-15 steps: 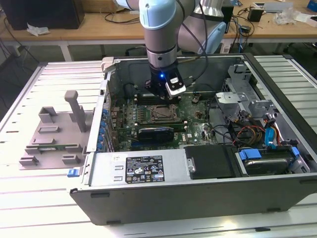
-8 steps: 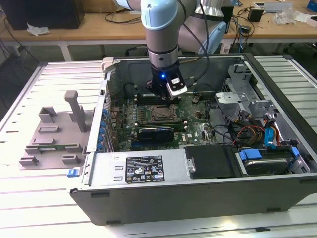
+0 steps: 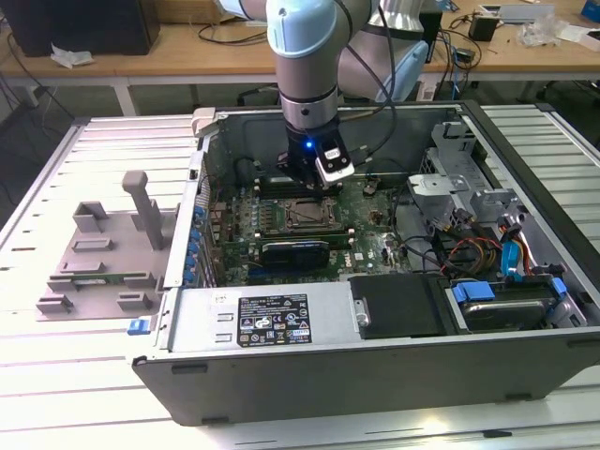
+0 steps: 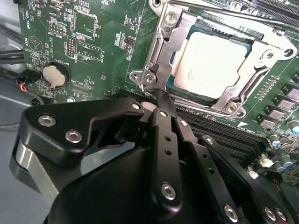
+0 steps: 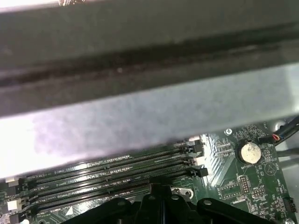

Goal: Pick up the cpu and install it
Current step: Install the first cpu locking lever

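Arm [image 3: 305,66] reaching into open computer case [image 3: 375,309]; grey tray [image 3: 98,253] beside.

Exterior view: ribbed pale metal bench [image 3: 525,412] fills the foreground, even indoor light. Behind it a long wooden desk [image 3: 178,56] with white legs, loose black cables [image 3: 234,33] and crumpled white paper [image 3: 70,56] on top. Dark box [image 3: 84,23] at the exterior view's left end of the desk. Dark floor [image 3: 28,131] below.

Bench [image 3: 84,394]: ribbed pale metal surface.
On it, centre: open computer case [image 3: 375,347].
On it, exterior view's left: grey tray [image 3: 98,253], just beside the case.
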Robot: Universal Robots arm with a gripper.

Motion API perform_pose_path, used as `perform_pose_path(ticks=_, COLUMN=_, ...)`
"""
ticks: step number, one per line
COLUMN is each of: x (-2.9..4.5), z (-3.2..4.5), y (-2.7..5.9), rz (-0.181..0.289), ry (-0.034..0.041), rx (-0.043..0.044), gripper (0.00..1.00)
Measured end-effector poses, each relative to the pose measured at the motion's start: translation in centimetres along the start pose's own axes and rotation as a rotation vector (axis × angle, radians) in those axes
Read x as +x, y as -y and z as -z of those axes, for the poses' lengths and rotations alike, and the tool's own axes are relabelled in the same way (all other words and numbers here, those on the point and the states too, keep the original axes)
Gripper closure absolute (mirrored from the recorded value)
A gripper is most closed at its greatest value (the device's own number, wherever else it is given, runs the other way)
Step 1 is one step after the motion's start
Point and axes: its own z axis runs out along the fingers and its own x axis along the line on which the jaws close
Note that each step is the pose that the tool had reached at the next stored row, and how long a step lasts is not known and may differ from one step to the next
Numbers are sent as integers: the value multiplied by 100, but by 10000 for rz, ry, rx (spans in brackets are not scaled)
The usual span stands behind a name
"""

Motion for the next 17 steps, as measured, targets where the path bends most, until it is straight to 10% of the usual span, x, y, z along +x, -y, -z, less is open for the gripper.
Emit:
perform_pose_path(ticks=6, x=-20, z=211, y=-37, rz=-50, ry=22, rx=100, gripper=89)
perform_pose_path(ticks=14, x=-28, z=236, y=-41, rz=14, ry=29, rx=1547, gripper=89)
perform_pose_path(ticks=17, x=-31, z=235, y=-42, rz=33, ry=22, rx=1751, gripper=89)
